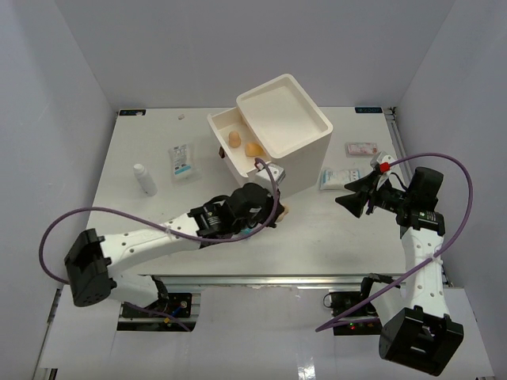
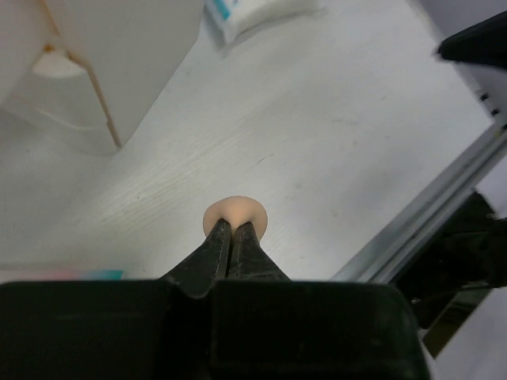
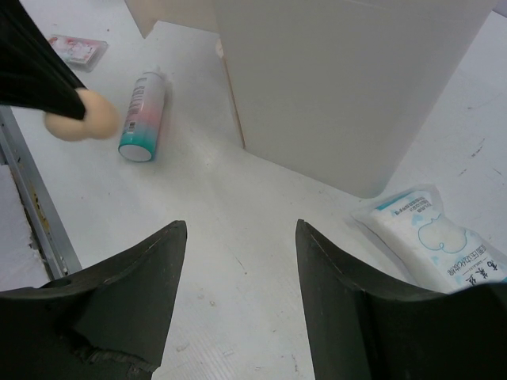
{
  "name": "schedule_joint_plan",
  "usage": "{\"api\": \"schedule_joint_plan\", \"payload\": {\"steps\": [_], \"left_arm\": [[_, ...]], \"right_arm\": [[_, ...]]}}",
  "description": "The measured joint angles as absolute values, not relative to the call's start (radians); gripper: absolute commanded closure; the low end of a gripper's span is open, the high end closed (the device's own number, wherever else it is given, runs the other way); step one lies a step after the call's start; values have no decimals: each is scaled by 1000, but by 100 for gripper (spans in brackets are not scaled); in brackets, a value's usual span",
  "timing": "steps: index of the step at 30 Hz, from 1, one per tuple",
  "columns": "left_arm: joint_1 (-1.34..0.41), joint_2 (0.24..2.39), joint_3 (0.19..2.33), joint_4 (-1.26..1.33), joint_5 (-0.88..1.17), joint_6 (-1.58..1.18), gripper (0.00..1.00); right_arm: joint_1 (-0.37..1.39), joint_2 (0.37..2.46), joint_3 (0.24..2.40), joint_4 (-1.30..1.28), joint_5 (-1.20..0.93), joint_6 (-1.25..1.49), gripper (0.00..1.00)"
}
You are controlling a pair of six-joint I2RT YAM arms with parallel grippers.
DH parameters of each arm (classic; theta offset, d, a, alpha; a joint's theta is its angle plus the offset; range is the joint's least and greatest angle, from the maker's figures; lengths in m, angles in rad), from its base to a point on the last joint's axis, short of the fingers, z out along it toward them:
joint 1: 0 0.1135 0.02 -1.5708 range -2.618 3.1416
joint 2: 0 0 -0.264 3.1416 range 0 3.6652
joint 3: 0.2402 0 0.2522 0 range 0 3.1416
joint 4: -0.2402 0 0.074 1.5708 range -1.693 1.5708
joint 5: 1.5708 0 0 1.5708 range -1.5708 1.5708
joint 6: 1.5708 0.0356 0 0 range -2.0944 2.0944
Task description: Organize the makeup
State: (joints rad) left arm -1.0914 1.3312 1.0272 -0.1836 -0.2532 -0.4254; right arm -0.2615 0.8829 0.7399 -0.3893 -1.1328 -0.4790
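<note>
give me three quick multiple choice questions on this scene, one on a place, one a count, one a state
1. Where is the bottle?
A left of the box
B on top of the box
C right of the box

2. How many sponges lie in the open drawer?
A none
B two
C four

3. What state is the left hand in?
A wide open
B shut on a sponge
C shut on nothing

Answers: 1 A, it sits well left of the box in the top view; 2 B, two tan shapes show in the drawer; 3 B, the left wrist view shows it pinching a tan sponge.
</note>
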Motion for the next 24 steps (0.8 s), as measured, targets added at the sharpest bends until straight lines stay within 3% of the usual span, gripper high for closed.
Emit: {"api": "schedule_joint_plan", "payload": {"steps": [4,8,12,18,24], "left_arm": [[-1019,1191,1031,-166,-182,-414,100],[-795,1156,1080,-156,-93,-411,100],[-597,1219,1174,-157,-58,-417,100],[-462,1444,1354,-158,-15,-421,100],[-441,1659,1480,-208,45,-420,78]], "right_arm": [[-262,883,739,-389,-1134,-479,36],[-262,883,738,-388,-1135,-479,36],[-262,883,737,-388,-1136,-479,36],[-262,883,736,-387,-1136,-480,36],[-263,883,736,-386,-1136,-480,36]]}}
